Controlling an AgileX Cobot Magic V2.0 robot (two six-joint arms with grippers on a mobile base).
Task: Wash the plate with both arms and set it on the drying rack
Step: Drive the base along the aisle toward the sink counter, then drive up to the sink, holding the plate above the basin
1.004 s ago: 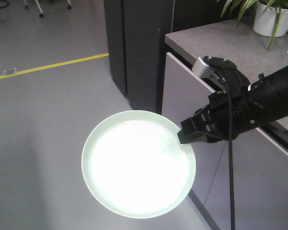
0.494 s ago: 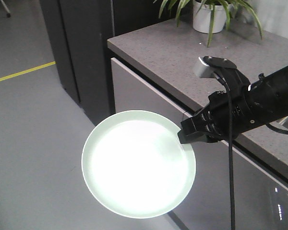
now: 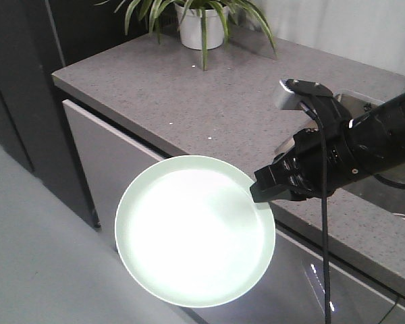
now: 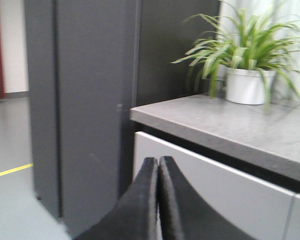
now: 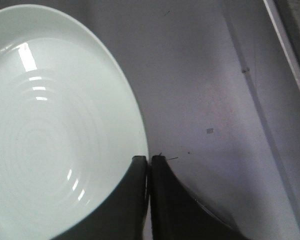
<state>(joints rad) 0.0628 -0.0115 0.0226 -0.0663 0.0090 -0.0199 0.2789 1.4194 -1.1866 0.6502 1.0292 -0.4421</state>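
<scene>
Grey speckled desk point(image 3: 209, 108) carries a potted plant point(image 3: 201, 23) at its far edge. Right end effector point(image 3: 258, 192) is clenched on the rim of the plate point(image 3: 192, 233), holding it airborne before the desk front. Left end effector point(image 4: 158, 162): clenched, empty.

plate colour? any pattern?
The plate is pale mint green with faint concentric rings; it shows best in the right wrist view.

Right pincer point(image 5: 149, 161) clamped on plate point(image 5: 50, 125) rim, left pincer point(image 4: 158, 166) closed, empty

Speckled grey stone countertop point(image 3: 189, 94) over pale cabinet fronts point(image 3: 108, 155), white potted plant point(image 3: 201, 27) standing near its back edge
</scene>
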